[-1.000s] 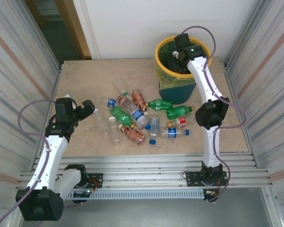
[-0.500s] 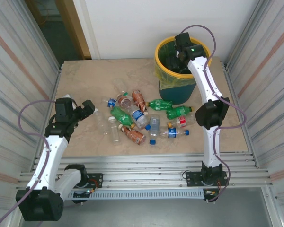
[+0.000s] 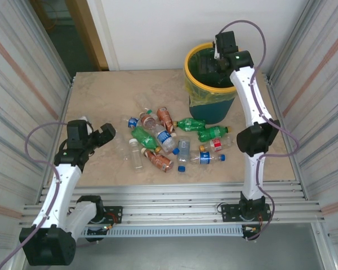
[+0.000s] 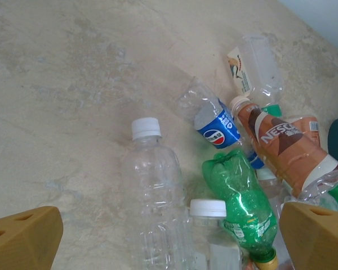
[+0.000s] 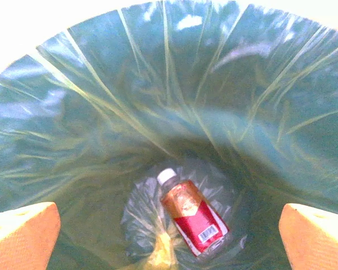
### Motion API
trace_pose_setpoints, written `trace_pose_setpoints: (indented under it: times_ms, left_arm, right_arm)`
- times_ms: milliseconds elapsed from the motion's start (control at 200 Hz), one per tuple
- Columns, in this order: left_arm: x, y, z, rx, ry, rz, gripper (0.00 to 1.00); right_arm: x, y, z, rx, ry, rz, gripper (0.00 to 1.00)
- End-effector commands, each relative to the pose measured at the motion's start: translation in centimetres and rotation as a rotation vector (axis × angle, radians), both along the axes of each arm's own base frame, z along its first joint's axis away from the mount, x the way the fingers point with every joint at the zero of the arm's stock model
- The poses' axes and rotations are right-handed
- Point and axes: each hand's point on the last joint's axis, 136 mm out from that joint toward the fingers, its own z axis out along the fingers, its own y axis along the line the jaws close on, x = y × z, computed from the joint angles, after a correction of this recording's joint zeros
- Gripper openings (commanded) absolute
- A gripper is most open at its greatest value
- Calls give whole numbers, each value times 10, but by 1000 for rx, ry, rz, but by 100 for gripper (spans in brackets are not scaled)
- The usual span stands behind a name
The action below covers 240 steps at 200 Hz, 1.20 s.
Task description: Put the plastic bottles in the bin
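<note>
Several plastic bottles (image 3: 166, 139), clear, green and brown-orange, lie in a loose heap mid-table. My left gripper (image 3: 106, 134) hovers open just left of the heap. In the left wrist view its tan fingers (image 4: 22, 239) frame a clear white-capped bottle (image 4: 156, 185), a green bottle (image 4: 242, 208), a blue-labelled one (image 4: 215, 122) and a brown one (image 4: 284, 147). The teal bin (image 3: 209, 107) with yellow rim stands at the back right. My right gripper (image 3: 218, 63) hangs open above its mouth, holding nothing. One red-labelled bottle (image 5: 192, 218) lies on the liner (image 5: 101, 129) at the bottom.
Corrugated metal walls (image 3: 22, 84) close in both sides of the table. A blue-capped clear bottle (image 3: 181, 167) lies near the front of the heap. Bare tabletop (image 3: 107, 93) stretches behind and left of the bottles.
My right gripper has risen over the bin. My left gripper has edged slightly toward the bottle heap.
</note>
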Motion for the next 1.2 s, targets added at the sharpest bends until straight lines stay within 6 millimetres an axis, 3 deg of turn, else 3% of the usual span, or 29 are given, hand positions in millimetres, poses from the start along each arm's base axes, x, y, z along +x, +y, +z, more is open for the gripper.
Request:
trace_pose_setpoints:
  times_ms: [0, 185, 341, 651, 812, 872, 1002, 1197]
  left_arm:
    - [-5, -6, -8, -9, 16, -18, 99]
    - [-1, -13, -27, -9, 71, -14, 99]
    - [5, -21, -38, -3, 94, -29, 99]
    - [15, -25, -63, 48, 158, -48, 99]
    - [18, -28, -79, 63, 213, -59, 99]
    - [19, -31, -85, 62, 222, -66, 99]
    - [22, -36, -95, 72, 246, -82, 99]
    - [20, -34, -113, 99, 293, -80, 91]
  right_arm:
    - [-19, -6, 73, 46, -164, 6, 98]
    - [-50, -13, 99, 38, -181, 0, 98]
    - [-76, -23, 101, -35, -159, -28, 98]
    - [-134, -37, 80, -127, -93, -104, 98]
    - [-165, -39, 73, -66, -125, -118, 98]
    - [-175, -39, 61, -40, -117, -120, 98]
    - [-187, -38, 45, 5, -107, -131, 98]
    - [-197, -34, 21, 16, -70, -137, 98]
